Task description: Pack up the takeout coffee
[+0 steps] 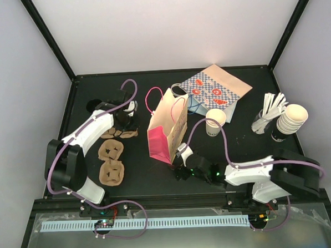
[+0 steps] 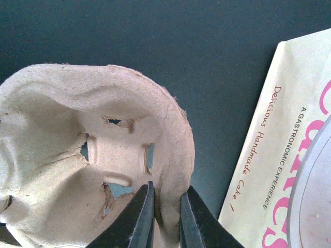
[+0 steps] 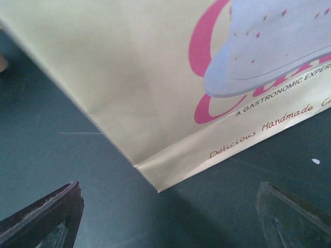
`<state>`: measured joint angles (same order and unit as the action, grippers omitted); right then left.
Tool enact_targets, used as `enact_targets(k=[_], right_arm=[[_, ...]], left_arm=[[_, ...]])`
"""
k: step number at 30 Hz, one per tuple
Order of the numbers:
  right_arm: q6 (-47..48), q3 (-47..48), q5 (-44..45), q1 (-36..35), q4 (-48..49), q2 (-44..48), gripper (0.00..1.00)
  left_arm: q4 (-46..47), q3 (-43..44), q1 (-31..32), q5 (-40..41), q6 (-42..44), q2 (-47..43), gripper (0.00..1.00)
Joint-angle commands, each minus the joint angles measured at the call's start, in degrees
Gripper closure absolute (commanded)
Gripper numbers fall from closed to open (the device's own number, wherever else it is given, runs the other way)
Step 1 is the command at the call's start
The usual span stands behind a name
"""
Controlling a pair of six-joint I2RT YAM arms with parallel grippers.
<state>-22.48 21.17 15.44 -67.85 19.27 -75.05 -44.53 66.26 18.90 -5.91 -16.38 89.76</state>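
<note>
Packing is not yet done: the takeout coffee (image 1: 215, 121) stands upright on the table (image 1: 157, 183), right of centre in the top view, outside the pink bag (image 1: 168, 126) and just beside its right face. That bag stands open-mouthed at centre, its handles up. At its lower right corner sits the right gripper (image 1: 181, 156), jaws spread wide and holding nothing, the bag's bottom edge filling its wrist view. Far over at upper left, the left gripper (image 2: 165, 217) is pinched onto the rim of a pulp cup carrier (image 2: 77, 155). The likely trouble lies with the right arm. Swinging from the bag's foot toward the cup could shove the light bag over or closed. The arm's purple cable (image 1: 225, 146), arcing close by the cup, might drag it. Too hard a squeeze would crush the paper wall, and a tilted lift could catch the bag's rim.
</note>
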Motion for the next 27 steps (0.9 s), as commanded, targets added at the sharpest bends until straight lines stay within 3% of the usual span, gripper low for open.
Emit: enact_targets(k=[1,12,27], right_arm=[[-2.2,3.4,5.8,-0.3,9.1,-6.7,0.06],[-5.9,5.8,14.1,3.0,4.8,-11.8,0.02],[-5.8,2.8,15.1,13.7,-1.8,-5.3,0.03]], left_arm=[[0.2,-0.1,-0.1,-2.0,1.3,-2.0,0.86],[0.3,-1.4,-0.7,-2.0,2.1,-3.0,0.86],[1.4,-2.5,-0.8,-3.1,2.0,-2.6,0.86]])
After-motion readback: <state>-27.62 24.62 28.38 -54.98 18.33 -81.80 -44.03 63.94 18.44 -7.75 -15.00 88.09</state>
